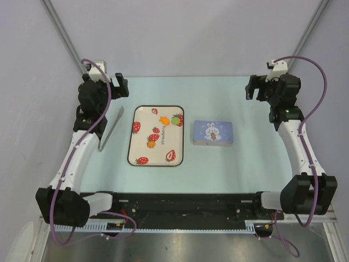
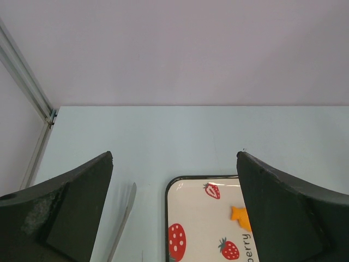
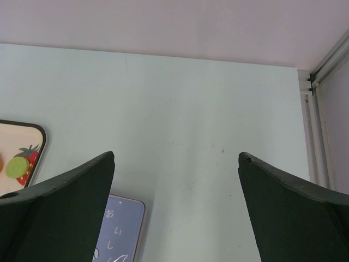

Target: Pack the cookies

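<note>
Left end effector (image 2: 174, 157) and right end effector (image 3: 175, 155) both stand spread wide, holding nothing, and their dark fingers (image 2: 65, 218) block the lower corners of each wrist view. Cookies (image 1: 162, 118) lie on the strawberry-print tray (image 1: 174, 139) in the middle of the bench (image 1: 229, 98): small flat orange and green pieces, hard to separate from the printed fruit, their count unclear.

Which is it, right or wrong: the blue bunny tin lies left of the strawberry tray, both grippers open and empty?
Wrong: the top external view shows the blue bunny tin right of the strawberry tray. The left gripper and right gripper are open and empty.
</note>
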Action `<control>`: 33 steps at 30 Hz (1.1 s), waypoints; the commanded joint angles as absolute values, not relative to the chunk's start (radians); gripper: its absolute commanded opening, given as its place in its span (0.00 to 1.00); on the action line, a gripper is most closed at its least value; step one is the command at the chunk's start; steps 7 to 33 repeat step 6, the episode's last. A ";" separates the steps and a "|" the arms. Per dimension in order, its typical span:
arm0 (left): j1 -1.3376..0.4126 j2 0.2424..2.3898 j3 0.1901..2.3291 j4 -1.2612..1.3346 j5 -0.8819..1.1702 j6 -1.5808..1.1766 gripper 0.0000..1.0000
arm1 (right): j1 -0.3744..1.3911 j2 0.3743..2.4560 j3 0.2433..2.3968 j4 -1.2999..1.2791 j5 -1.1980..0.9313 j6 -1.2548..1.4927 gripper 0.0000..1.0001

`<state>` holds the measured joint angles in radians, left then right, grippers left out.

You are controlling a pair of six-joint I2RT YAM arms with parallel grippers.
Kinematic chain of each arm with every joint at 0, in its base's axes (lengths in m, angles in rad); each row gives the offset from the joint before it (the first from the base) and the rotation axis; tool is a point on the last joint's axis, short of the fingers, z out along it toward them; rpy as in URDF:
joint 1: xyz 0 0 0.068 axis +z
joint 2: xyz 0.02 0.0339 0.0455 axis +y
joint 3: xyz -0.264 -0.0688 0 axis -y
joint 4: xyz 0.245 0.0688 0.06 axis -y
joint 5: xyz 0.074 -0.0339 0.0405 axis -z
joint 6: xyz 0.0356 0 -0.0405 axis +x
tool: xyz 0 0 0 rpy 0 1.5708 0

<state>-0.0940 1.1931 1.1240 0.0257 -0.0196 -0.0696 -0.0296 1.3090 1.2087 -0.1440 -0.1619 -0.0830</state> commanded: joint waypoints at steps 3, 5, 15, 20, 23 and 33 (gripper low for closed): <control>-0.097 1.166 1.118 0.071 -0.009 -0.058 1.00 | -0.023 1.301 1.253 -0.106 -0.156 -0.095 1.00; -0.095 1.166 1.117 0.072 -0.009 -0.057 1.00 | -0.023 1.304 1.253 -0.107 -0.158 -0.097 1.00; -0.097 1.164 1.117 0.074 -0.009 -0.055 1.00 | -0.023 1.304 1.253 -0.107 -0.158 -0.097 1.00; -0.097 1.164 1.117 0.074 -0.009 -0.055 1.00 | -0.023 1.304 1.253 -0.107 -0.158 -0.097 1.00; -0.097 1.164 1.117 0.074 -0.009 -0.055 1.00 | -0.023 1.304 1.253 -0.107 -0.158 -0.097 1.00; -0.097 1.164 1.117 0.074 -0.009 -0.055 1.00 | -0.023 1.304 1.253 -0.107 -0.158 -0.097 1.00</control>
